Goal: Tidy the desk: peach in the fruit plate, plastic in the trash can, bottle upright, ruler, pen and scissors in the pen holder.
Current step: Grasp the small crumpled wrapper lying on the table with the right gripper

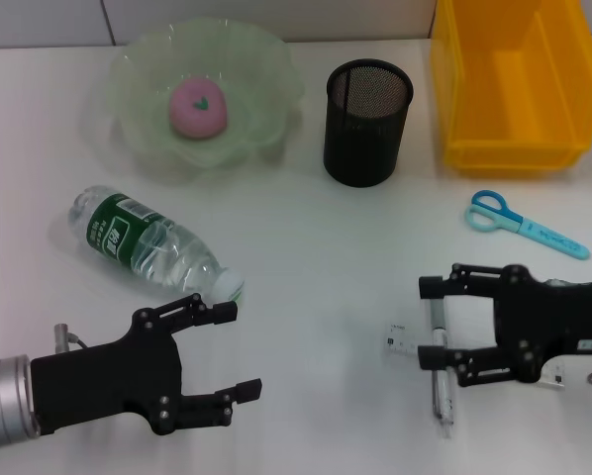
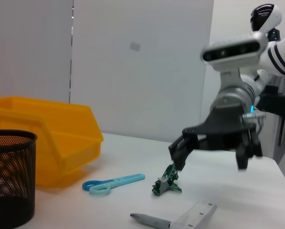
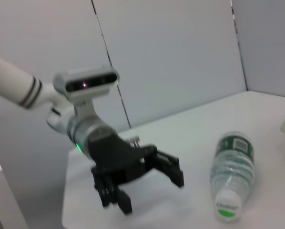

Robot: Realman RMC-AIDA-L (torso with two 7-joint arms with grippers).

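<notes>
Sideways, bottle (image 1: 148,247) cap toward right gripper (image 1: 434,324).

The left gripper (image 1: 224,349) sits low at the near left of the worktop (image 1: 306,257), its silver forearm reaching in from the left edge, black fingers spread wide apart and pointing toward the right. The right gripper (image 1: 433,325) reaches in from the right edge at about the same depth, its black fingers also spread wide and pointing left toward the other arm. Neither gripper holds anything between its fingers.
</notes>
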